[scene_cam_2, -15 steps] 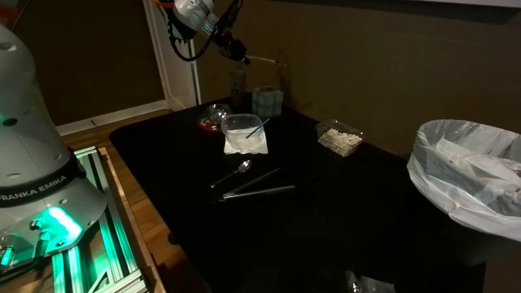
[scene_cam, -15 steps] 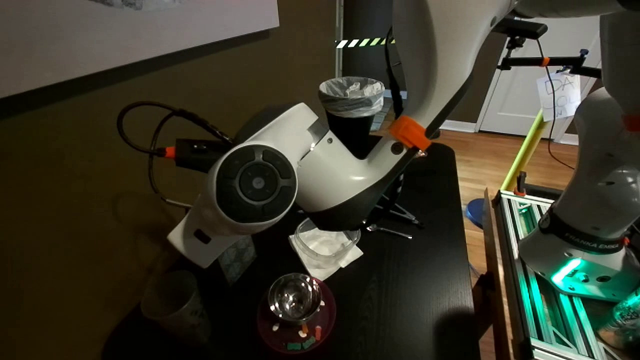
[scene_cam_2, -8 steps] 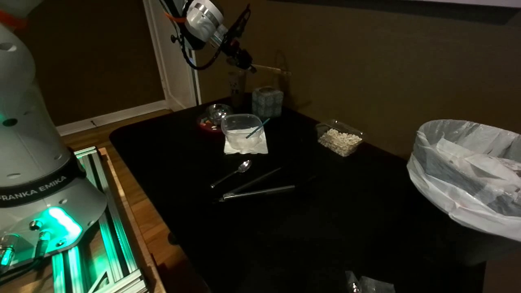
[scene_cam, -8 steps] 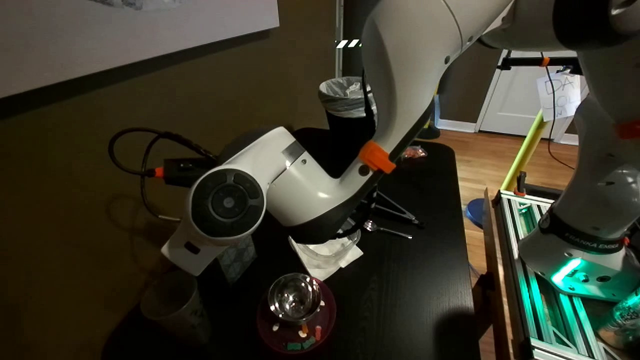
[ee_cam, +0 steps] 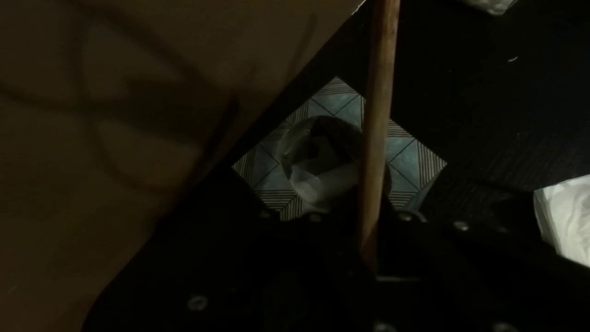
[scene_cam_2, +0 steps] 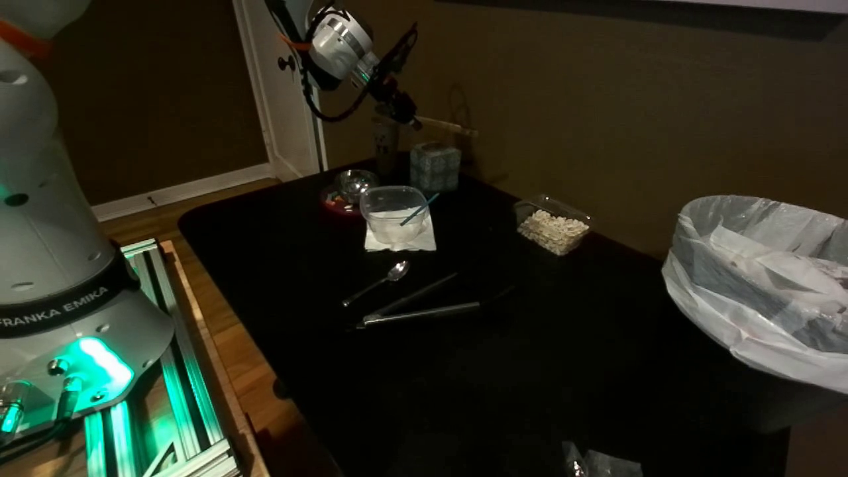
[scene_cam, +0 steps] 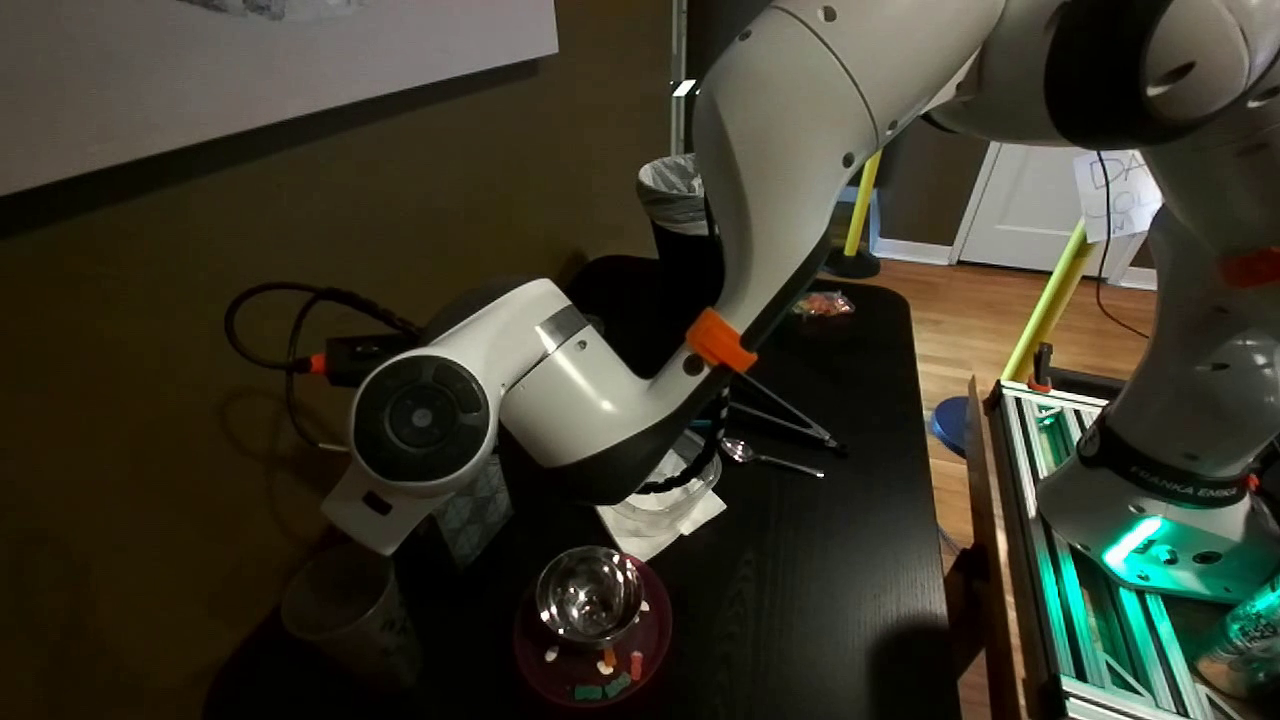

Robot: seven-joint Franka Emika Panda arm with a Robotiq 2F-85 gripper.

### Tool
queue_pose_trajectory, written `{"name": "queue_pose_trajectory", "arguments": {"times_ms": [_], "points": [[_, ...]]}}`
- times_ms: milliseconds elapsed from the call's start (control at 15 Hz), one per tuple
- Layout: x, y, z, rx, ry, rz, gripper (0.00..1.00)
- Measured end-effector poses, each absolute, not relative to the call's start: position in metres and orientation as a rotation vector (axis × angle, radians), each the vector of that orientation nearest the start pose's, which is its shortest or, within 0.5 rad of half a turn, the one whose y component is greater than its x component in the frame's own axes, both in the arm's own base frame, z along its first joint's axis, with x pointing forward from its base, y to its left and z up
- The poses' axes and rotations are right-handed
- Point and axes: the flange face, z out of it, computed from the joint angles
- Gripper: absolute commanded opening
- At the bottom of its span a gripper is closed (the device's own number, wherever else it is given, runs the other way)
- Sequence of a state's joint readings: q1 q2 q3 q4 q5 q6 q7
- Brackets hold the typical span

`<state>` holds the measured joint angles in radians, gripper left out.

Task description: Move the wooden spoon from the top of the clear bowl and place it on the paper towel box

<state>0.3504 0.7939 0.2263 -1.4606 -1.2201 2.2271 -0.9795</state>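
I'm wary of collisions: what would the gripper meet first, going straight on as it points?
Probably the paper towel box; the wrist view shows it ahead of the gripper, though depth is unclear.

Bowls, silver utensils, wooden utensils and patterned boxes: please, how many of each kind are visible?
Bowls: 2 (clear squarish plastic bowl; round shiny metal bowl)
Silver utensils: 2 (silver metal spoon; silver V-shaped tongs)
Wooden utensils: 1 (slim brown wooden spoon)
Patterned boxes: 1 (grey-green cubic paper towel box)
Total: 6
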Motion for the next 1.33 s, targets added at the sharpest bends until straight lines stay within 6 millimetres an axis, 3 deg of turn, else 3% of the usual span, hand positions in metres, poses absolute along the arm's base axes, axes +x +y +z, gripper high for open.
{"name": "queue_pose_trajectory", "arguments": {"times_ms": [667,1333], "points": [[0.663,0.326,0.208,0.943,2.157,-0.244,0.01],[0.669,0.345,0.175,0.917,2.171,-0.244,0.01]]}}
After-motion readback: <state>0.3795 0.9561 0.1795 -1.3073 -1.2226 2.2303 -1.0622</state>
